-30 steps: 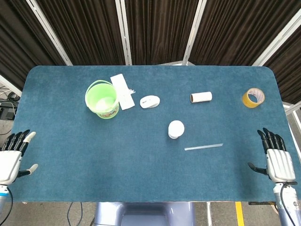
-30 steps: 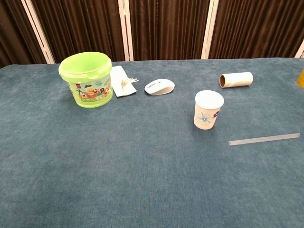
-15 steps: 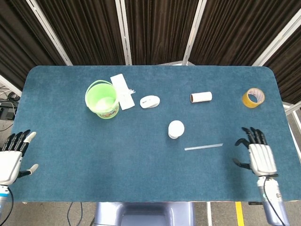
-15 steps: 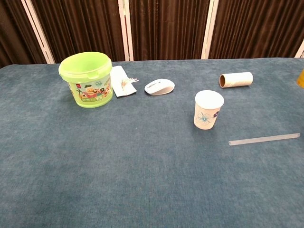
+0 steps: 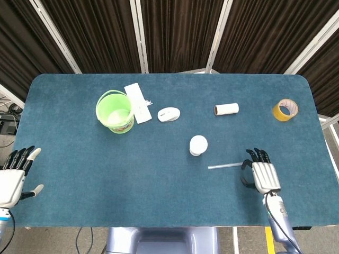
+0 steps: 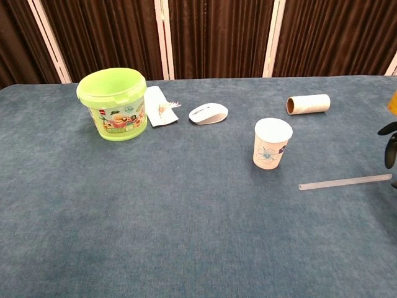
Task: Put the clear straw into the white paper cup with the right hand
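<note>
The clear straw (image 5: pixel 226 165) (image 6: pixel 344 182) lies flat on the blue table, just right of and in front of the white paper cup (image 5: pixel 198 145) (image 6: pixel 272 144), which stands upright. My right hand (image 5: pixel 260 172) hovers at the straw's right end, fingers half curled and holding nothing. In the chest view only its dark fingertips (image 6: pixel 389 149) show at the right edge. My left hand (image 5: pixel 15 174) rests open at the table's left front edge, far from both objects.
A green bucket (image 5: pixel 114 111) stands at the back left, with a white packet (image 5: pixel 137 102) and a white mouse (image 5: pixel 169 114) beside it. A cardboard tube (image 5: pixel 226 109) and a roll of yellow tape (image 5: pixel 285 109) lie at the back right.
My right hand has moved left from the table's right edge to the straw's right end. The left hand, straw and cup have stayed put.
</note>
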`<action>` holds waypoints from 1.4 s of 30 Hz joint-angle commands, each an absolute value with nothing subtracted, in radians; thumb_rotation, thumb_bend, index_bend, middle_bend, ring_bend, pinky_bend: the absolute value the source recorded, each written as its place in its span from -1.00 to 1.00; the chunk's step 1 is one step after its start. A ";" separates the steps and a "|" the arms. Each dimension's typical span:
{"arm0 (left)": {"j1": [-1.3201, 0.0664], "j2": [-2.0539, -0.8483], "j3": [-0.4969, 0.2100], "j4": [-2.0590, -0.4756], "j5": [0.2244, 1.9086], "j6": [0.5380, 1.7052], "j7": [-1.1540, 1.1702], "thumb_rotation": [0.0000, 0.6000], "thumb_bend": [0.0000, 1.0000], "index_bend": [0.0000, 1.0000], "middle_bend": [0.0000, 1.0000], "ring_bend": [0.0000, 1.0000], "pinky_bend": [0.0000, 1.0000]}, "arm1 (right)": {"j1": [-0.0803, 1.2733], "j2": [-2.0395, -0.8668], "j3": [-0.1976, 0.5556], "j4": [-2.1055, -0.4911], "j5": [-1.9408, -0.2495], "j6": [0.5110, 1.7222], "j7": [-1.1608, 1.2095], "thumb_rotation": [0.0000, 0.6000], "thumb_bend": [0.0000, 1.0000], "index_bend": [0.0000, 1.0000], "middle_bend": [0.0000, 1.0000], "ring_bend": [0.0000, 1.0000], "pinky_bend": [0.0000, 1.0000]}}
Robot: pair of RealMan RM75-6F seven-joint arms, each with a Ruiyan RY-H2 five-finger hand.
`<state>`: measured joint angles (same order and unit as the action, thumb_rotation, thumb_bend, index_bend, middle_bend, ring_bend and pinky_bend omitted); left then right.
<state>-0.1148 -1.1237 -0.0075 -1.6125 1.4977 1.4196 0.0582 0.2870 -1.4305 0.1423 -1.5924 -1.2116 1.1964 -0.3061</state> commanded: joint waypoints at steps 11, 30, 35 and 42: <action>-0.118 -1.122 -0.005 -1.612 1.501 1.414 0.052 1.00 -0.60 -1.00 -1.00 -1.00 -1.00 | 0.327 -1.501 0.177 -1.509 -1.118 1.153 -0.331 1.00 -0.40 -0.01 -0.74 -1.00 -1.00; -0.118 -1.122 -0.005 -1.613 1.501 1.412 0.050 1.00 -0.60 -1.00 -1.00 -1.00 -1.00 | 0.402 -1.596 0.208 -1.430 -1.039 1.096 -0.377 1.00 -0.41 -0.01 -0.74 -1.00 -1.00; -0.119 -1.120 -0.004 -1.613 1.501 1.410 0.046 1.00 -0.60 -1.00 -1.00 -1.00 -1.00 | 0.410 -1.615 0.211 -1.415 -1.020 1.092 -0.383 1.00 -0.41 -0.01 -0.74 -1.00 -1.00; -0.120 -1.118 -0.004 -1.612 1.502 1.410 0.040 1.00 -0.60 -1.00 -1.00 -1.00 -1.00 | 0.421 -1.636 0.214 -1.392 -0.996 1.085 -0.384 1.00 -0.41 -0.01 -0.74 -1.00 -1.00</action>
<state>-0.1197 -1.1179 -0.0038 -1.6125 1.5021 1.4096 0.0404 0.4192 -1.6341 0.2134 -1.3941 -0.9986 1.0866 -0.3845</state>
